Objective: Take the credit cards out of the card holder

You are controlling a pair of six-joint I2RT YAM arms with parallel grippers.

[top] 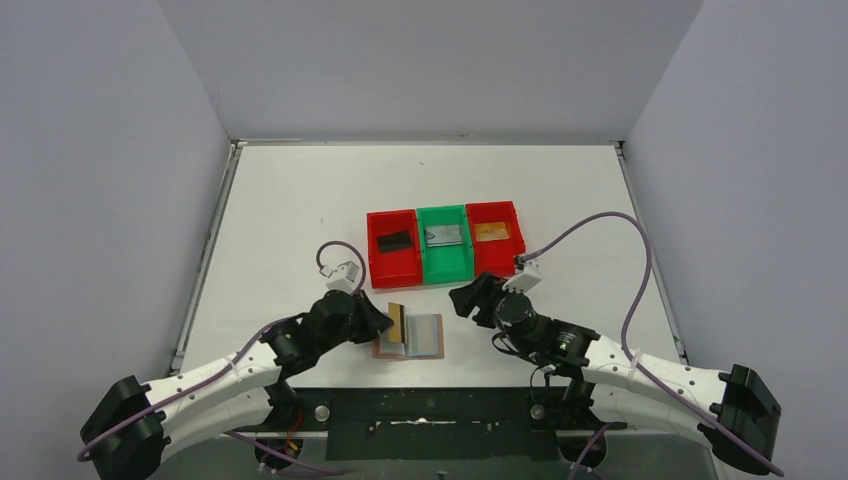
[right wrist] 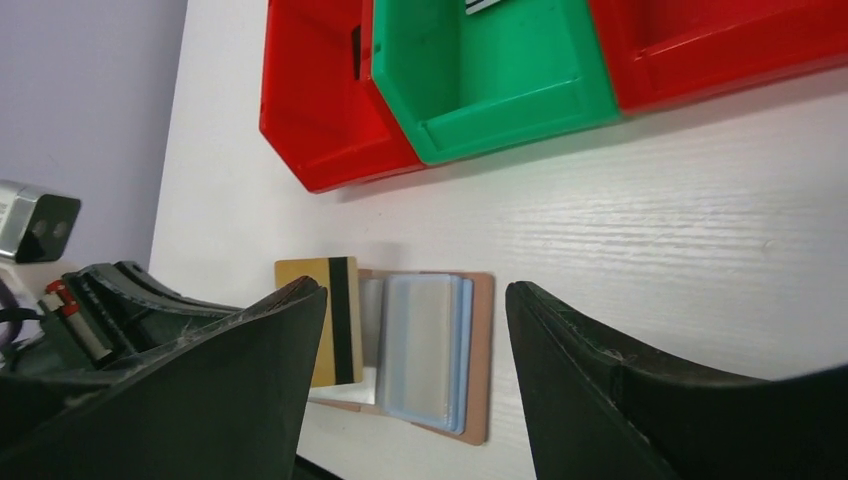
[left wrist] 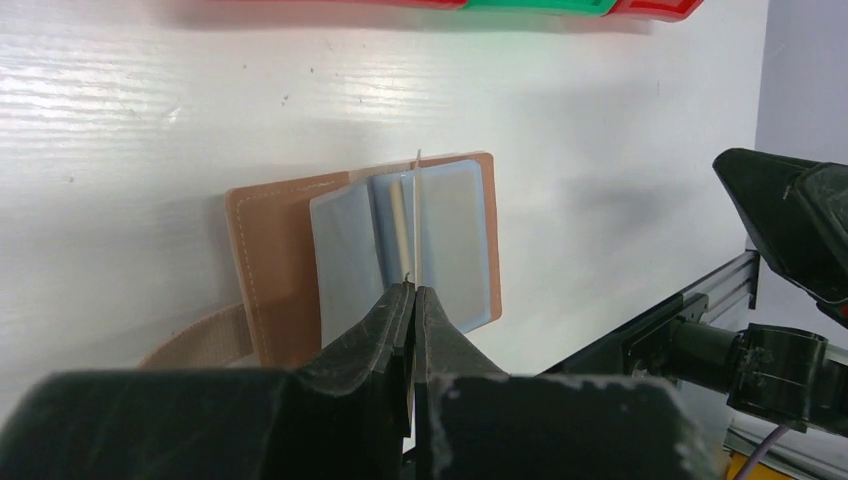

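Entry: gold card (right wrist: 318, 320) with a black stripe, pinched by one edge between the closed fingers of the left gripper (left wrist: 412, 292) and standing edge-on just ahead of their tips. The card holder (left wrist: 275, 260) lay open and flat directly beneath and beyond that gripper, grey-blue pockets up. The right gripper (top: 470, 297) hung spread wide and empty, with the holder ahead of it. Judged: the card was light, stiff, thin and slick, best taken by a firm pinch at an edge. The holder was soft and light, liable to drag. A black card (top: 395, 240), silver-grey card (top: 443, 236) and tan card (top: 489, 232) lay in bins farther ahead.
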